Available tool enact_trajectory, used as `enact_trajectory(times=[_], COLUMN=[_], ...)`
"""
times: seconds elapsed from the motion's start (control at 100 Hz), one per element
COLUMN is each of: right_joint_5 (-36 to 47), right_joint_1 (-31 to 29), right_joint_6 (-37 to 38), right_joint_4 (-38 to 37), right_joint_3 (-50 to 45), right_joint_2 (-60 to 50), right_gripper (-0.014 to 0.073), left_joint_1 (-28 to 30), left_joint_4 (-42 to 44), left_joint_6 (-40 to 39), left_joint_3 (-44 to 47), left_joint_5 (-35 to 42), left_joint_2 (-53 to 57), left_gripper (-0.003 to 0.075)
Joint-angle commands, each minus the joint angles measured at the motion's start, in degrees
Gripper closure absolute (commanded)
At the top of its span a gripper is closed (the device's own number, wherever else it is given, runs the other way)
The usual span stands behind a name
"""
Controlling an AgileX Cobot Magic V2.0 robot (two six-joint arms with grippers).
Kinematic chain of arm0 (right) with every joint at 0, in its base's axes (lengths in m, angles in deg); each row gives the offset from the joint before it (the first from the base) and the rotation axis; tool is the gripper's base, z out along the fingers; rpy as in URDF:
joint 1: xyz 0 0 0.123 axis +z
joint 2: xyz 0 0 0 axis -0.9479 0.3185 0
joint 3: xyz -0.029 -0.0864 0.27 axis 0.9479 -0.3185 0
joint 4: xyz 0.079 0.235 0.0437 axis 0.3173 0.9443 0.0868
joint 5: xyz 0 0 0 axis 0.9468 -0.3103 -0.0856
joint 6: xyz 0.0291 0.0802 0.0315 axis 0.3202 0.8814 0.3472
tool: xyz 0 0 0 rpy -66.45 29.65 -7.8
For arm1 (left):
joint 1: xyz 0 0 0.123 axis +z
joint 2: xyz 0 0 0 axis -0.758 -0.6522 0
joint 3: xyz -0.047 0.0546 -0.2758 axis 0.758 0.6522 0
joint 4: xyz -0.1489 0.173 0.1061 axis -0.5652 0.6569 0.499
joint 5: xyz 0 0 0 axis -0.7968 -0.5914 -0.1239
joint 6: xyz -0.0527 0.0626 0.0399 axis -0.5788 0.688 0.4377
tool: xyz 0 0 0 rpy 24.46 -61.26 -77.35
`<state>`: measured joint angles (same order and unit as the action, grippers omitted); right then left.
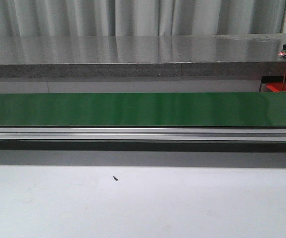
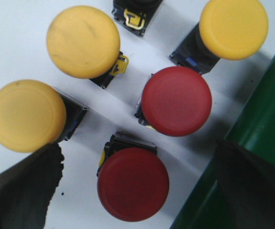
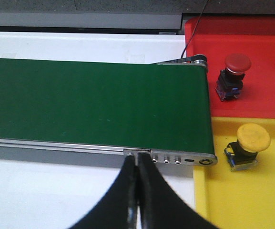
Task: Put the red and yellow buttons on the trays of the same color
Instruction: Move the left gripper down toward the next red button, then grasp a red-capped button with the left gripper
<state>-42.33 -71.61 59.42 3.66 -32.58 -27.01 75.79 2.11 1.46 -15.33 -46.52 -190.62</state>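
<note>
**Left fingers spread over the button cluster, right fingers pressed together at the belt's end**

Your left fingers [image 2: 25,188] show only as two dark, blurred tips at the edges of the left wrist view, set wide apart with nothing between them. The near red button [image 2: 133,183] sits in the gap below them. Around it you can see a second red button [image 2: 176,101] and three yellow buttons [image 2: 83,42] [image 2: 26,116] [image 2: 233,27], all standing cap-up on the white tabletop [image 2: 13,38]. A further button body [image 2: 136,13] is cut off at the frame edge, so you cannot tell its color. The green belt [image 2: 266,124] runs just beside the cluster.

Your right fingers [image 3: 149,191] are closed tip to tip, holding nothing, above the conveyor's metal rail [image 3: 175,157]. Beyond them, past the belt's end, a red button [image 3: 232,75] stands upright on the red tray [image 3: 261,43], and a yellow button [image 3: 249,145] stands upright on the yellow tray [image 3: 251,200]. Both trays are cut off by the frame.

In the front view you see neither arm nor any button, only the long belt [image 1: 133,109], the white tabletop [image 1: 182,208] with a small dark speck [image 1: 115,178], and a sliver of red [image 1: 281,87] at the far right.
</note>
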Motion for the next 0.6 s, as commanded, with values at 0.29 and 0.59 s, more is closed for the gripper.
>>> enact_trajectory(times=[0.29,0.59], right_joint_5=[3.8,3.8], right_joint_1=[-0.1,-0.1], right_joint_6=[-0.4,-0.4], right_joint_4=[-0.1,-0.1], right_joint_3=[1.4,1.4], right_joint_2=[-0.3,-0.3], right_gripper=[0.0717,0.0717], left_joint_1=[0.1,0.1], left_joint_4=[0.9,0.9], left_joint_6=[-1.9,-1.9], left_joint_3=[-1.9,-1.9], left_joint_5=[1.6,1.8], left_joint_2=[0.3,0.3], left_gripper=[0.0103,0.0318])
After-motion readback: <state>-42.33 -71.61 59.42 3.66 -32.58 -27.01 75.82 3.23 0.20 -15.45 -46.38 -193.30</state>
